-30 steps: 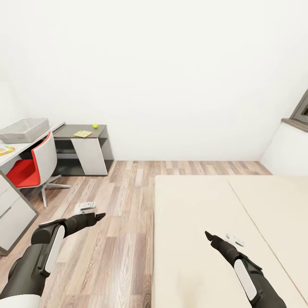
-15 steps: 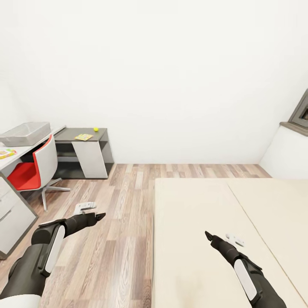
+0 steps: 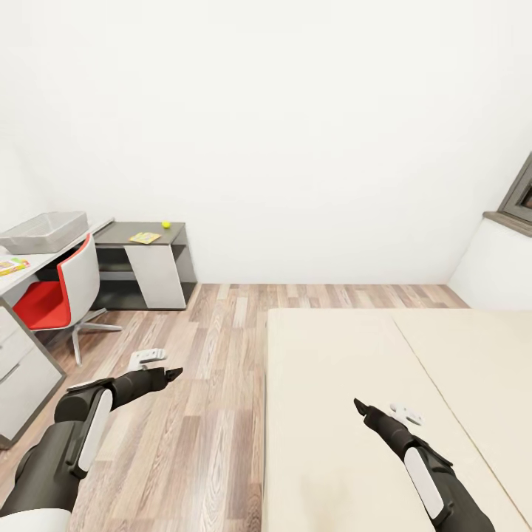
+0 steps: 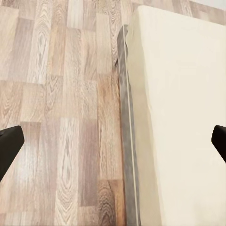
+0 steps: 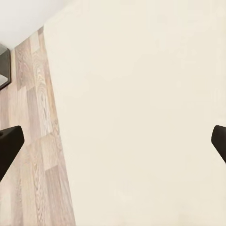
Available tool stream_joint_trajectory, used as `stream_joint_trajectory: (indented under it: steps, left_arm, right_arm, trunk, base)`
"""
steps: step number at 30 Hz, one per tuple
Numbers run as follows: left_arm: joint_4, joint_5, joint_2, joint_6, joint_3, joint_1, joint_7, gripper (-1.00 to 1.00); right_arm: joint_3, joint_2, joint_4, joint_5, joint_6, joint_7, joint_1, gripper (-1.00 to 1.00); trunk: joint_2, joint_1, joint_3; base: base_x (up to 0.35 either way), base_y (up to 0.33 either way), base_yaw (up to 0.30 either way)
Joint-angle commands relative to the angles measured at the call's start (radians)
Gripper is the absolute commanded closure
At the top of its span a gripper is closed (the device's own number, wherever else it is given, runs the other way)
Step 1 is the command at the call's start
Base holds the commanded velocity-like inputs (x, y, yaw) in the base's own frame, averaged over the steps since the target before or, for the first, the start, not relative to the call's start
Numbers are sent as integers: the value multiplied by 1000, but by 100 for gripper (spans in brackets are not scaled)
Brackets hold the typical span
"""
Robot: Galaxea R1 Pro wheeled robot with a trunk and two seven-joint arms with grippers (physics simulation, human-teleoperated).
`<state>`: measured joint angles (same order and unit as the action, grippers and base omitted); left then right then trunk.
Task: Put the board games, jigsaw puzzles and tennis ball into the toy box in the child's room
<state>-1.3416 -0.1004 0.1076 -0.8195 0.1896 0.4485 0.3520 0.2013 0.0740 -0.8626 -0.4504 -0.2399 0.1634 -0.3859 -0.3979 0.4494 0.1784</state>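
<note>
Left tool (image 3: pixel 174 372) hanging spread wide and empty over bare wood floor (image 3: pixel 214 355) beside the bed (image 3: pixel 347 369) edge, right tool (image 3: pixel 357 405) spread wide over bare mattress, toy box (image 3: pixel 43 230) sitting on white desk, far counter (image 3: pixel 140 235) with tennis ball (image 3: pixel 165 224) and jigsaw puzzle (image 3: pixel 144 237)

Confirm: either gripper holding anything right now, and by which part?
Nothing held. In the wrist views the left gripper and right gripper both have their fingertips spread wide with only floor and bed between them.
</note>
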Motion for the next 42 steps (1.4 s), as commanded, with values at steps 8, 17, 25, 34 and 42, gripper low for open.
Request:
stream_joint_trajectory:
  steps: [8, 17, 25, 34, 42]
  left_arm:
    - [-1, -10, -1, -9, 2, 1, -2, -100]
    - [-1, -10, -5, -9, 2, 1, -2, -100]
    - [0, -10, -5, -9, 2, 1, -2, -100]
    - [-1, -9, -5, -9, 2, 1, -2, -100]
    - [-1, -9, -5, -9, 2, 1, -2, -100]
  right_arm:
    - [3, 0, 0, -7, -6, 1, -1, -100]
    - [3, 0, 2, -7, -6, 1, -1, -100]
    - [3, 0, 2, -7, -6, 1, -1, -100]
    - [4, 0, 2, -7, -6, 1, -1, -100]
    - [4, 0, 2, -7, -6, 1, -1, -100]
  trunk:
    - [-2, 1, 2]
    - [-2, 1, 2]
    - [-2, 1, 2]
    - [-2, 1, 2]
    - [-2, 1, 2]
  base:
    - [0, 0, 0]
    - [0, 91, 0]
    - [0, 256, 0]
    - [0, 281, 0]
    - [0, 283, 0]
